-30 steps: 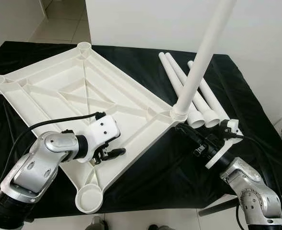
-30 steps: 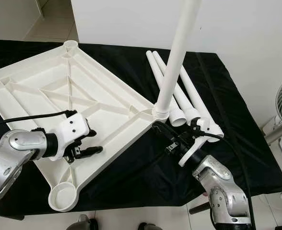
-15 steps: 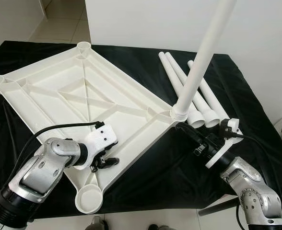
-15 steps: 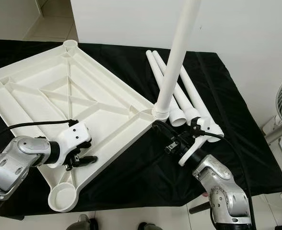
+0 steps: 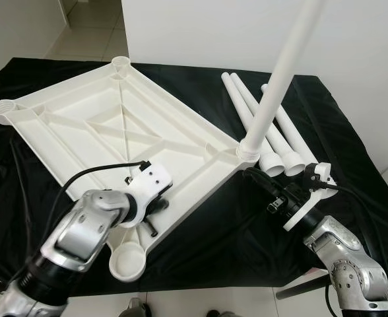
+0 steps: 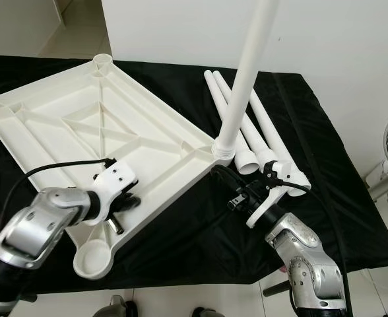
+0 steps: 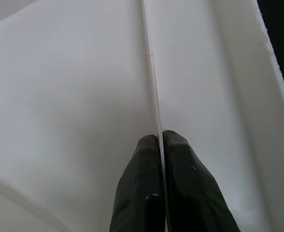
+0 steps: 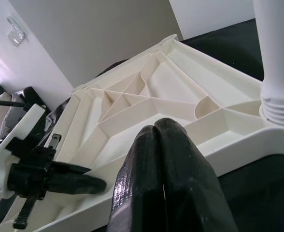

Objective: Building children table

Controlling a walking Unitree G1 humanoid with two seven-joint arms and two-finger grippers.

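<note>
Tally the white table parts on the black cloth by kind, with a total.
Tabletop panel: 1
Leg standing in a corner socket: 1
Loose legs lying on the cloth: 3
Total: 5

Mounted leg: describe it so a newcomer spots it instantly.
On the black-draped table lies an upturned white tabletop. At its corner nearest the right gripper, one white leg stands upright in its socket. The other legs lie flat beside it.
</note>
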